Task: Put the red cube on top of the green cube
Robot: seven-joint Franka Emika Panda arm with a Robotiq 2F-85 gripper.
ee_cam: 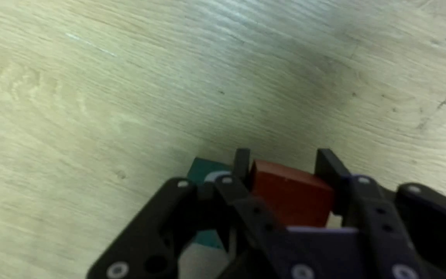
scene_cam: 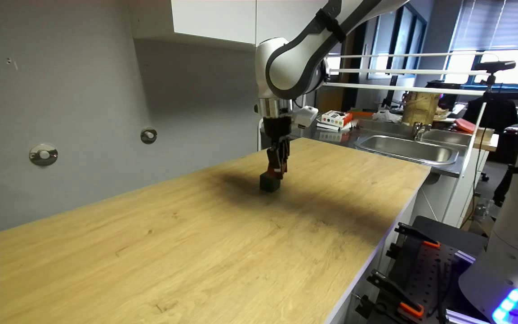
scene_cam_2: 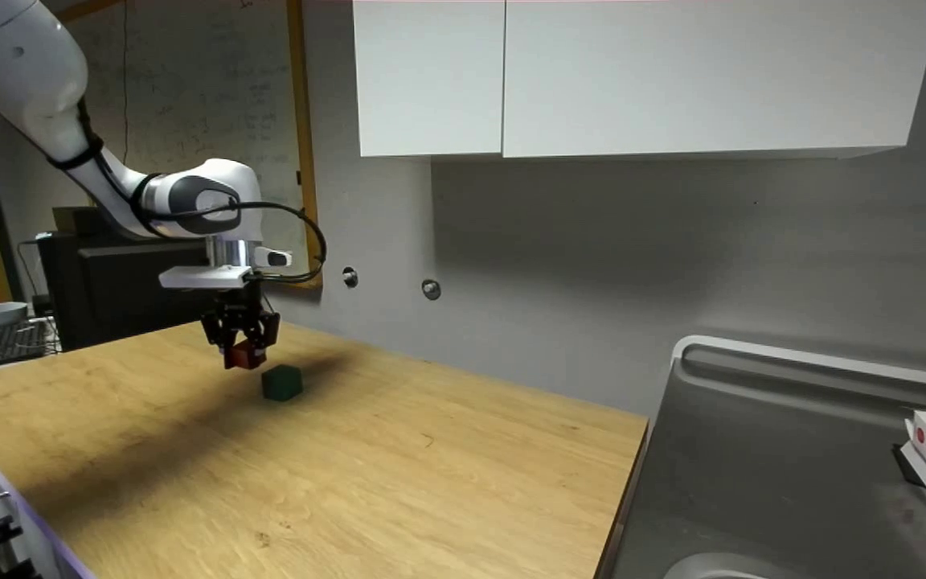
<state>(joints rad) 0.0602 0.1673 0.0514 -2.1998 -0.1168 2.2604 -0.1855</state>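
Cube of plain red colour (ee_cam: 292,197), flat-faced, pinched at two opposite sides between the black fingers (ee_cam: 333,174) of a black two-fingered gripper (ee_cam: 284,164), and by judgement lifted, not yet stacked. In an exterior view, at four o'clock from it and near, a cube of dark green colour (scene_cam_2: 282,383), standing on the pale wooden tabletop (scene_cam_2: 431,466), with a strip of wood visible between the two; in the wrist view, the same one at nine o'clock, partly hidden behind a finger. Handling, as a guess: light, stiff, not fragile, so no need of strong squeezing; plain, smooth-looking faces, hence maybe a little slippery, with possible turning about the line of the pinch after any knock on an edge. Best place to hold: middle of two opposite side faces, roughly as now, leaving top and underside free for flat landing. For next step, best to carry towards nine o'clock of the wrist view until above the green cube, to align edges, to lower slowly, and only after full contact to spread the fingers evenly. Main risk: pushing the green cube with a low fingertip, or off-centre placing.
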